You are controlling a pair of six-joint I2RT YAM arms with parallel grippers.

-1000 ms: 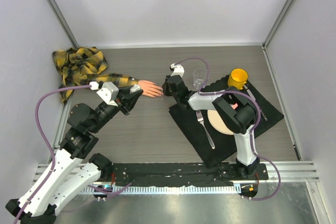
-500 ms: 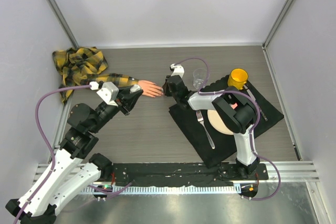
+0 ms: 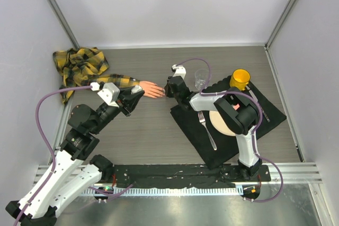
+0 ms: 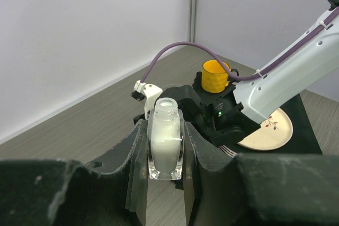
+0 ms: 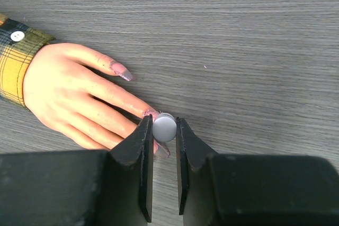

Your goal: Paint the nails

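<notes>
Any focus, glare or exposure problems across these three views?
Left wrist: bottle sharp, left gripper body in the foreground blurred. Right wrist: mannequin hand, cap and tabletop crisp, right gripper body near-black. Top external: even light, soft shadows, mild glare on the metal strip.

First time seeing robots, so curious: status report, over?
Left gripper shut on open polish bottle. Right gripper shut on round cap, at fingertip nails of mannequin hand. Nothing blocking.

Mannequin hand (image 3: 152, 89): one. Plaid shirt (image 3: 79, 64): one (upper left). Glass (image 3: 201, 78), yellow mug (image 3: 240, 79), plate (image 3: 217, 123), fork (image 3: 207, 130), black mat (image 3: 196, 146), bottle (image 4: 165, 141), grey cap (image 5: 164, 128): one each.
</notes>
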